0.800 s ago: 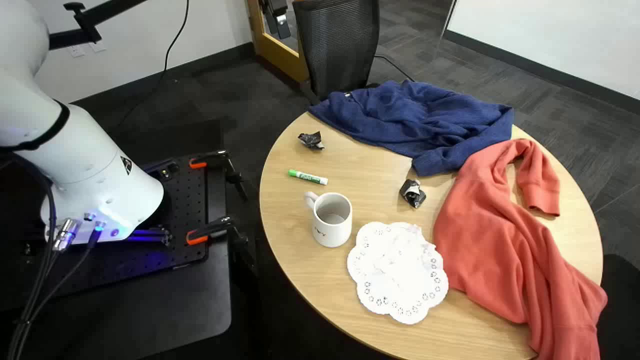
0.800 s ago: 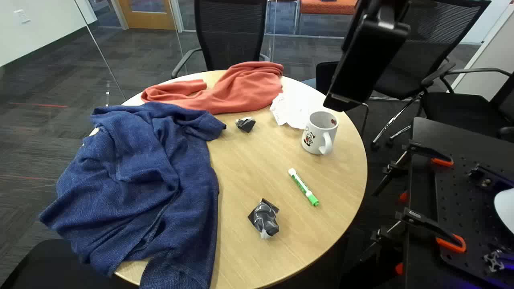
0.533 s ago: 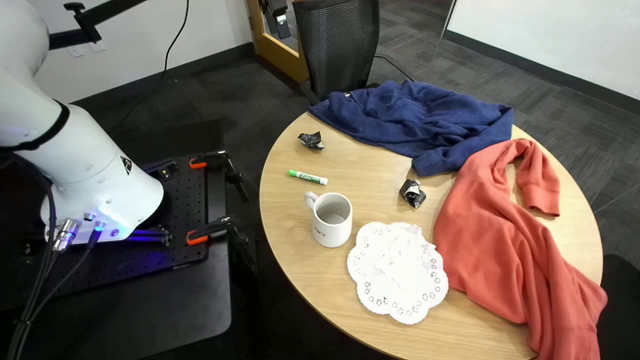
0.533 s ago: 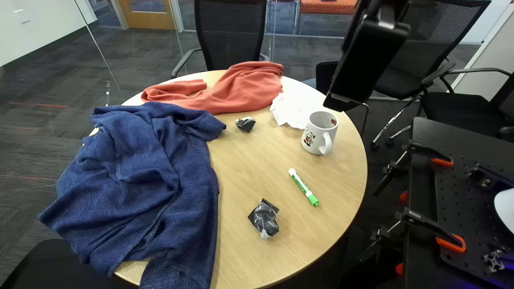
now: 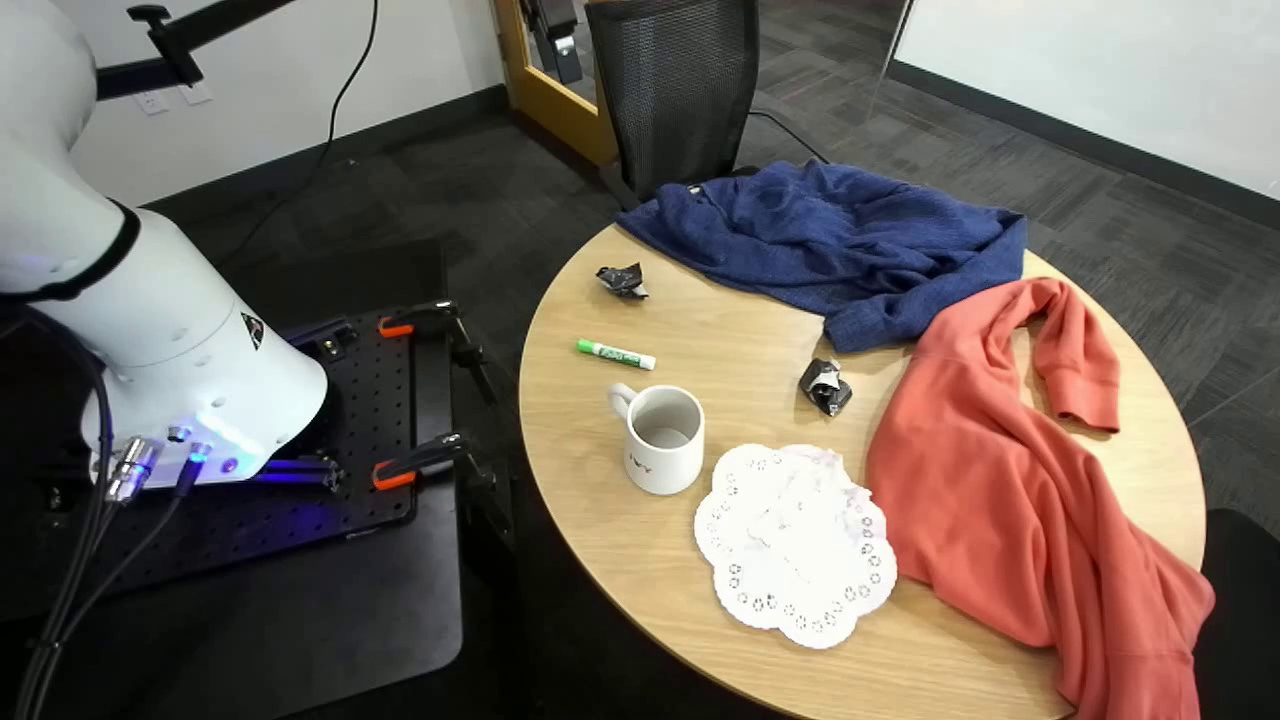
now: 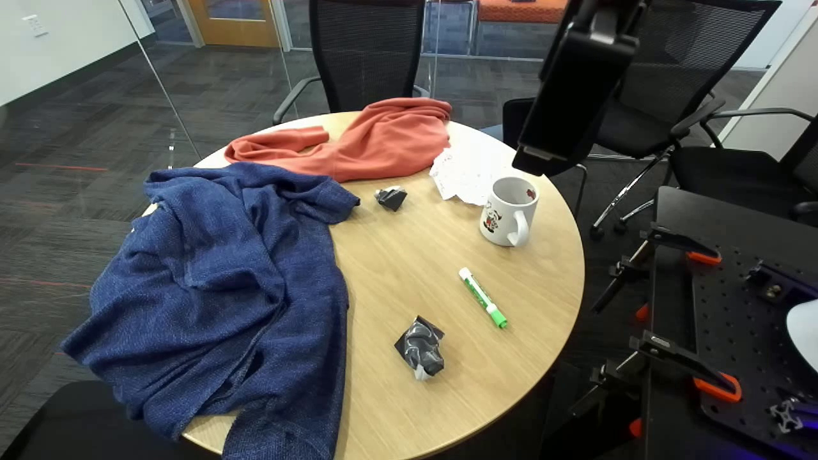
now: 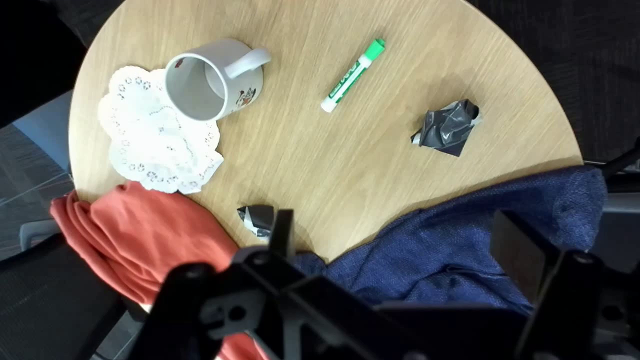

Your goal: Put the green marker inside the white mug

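Note:
The green marker (image 5: 615,354) lies flat on the round table, with a bright green cap and a white end. It also shows in an exterior view (image 6: 482,298) and in the wrist view (image 7: 353,75). The white mug (image 5: 664,440) stands upright near it, with its handle on the side toward the marker. The mug also shows in an exterior view (image 6: 509,211) and in the wrist view (image 7: 215,79). My gripper (image 7: 397,245) is open and empty, high above the table. Its dark body shows at the upper right of an exterior view (image 6: 569,96).
A white doily (image 5: 795,545) lies beside the mug. Crumpled black wrappers (image 5: 623,281) (image 5: 826,387) lie on the table (image 5: 730,330). A blue garment (image 5: 830,235) and a red one (image 5: 1000,470) cover its far part. Chairs stand around it.
My gripper has moved slightly, a little to the left in an exterior view. The marker, mug and other things on the table have not moved.

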`<state>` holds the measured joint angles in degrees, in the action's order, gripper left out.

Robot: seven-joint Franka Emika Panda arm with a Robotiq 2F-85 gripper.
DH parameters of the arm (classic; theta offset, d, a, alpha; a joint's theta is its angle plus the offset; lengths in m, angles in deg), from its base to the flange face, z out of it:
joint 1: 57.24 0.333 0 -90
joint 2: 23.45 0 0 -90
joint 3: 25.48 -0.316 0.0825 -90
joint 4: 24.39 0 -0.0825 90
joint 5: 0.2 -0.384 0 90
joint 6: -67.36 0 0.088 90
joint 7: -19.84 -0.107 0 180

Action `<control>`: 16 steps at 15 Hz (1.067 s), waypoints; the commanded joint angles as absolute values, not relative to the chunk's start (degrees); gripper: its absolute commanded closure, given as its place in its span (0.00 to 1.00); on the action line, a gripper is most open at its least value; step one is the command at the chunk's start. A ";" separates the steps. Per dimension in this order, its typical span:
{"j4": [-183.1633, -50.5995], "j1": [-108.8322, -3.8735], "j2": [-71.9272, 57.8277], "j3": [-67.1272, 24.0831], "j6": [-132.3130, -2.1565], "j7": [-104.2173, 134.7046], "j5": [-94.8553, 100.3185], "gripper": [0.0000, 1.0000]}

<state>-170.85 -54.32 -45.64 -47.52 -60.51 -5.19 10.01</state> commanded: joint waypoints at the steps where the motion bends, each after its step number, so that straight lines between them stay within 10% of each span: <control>1: -170.79 -54.41 -41.83 -45.44 -62.38 -9.82 10.26 0.00; 16: -178.17 -55.85 -21.12 -38.34 -90.66 -38.00 25.48 0.00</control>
<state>-177.99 -54.63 -24.64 -38.94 -86.75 -30.49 19.21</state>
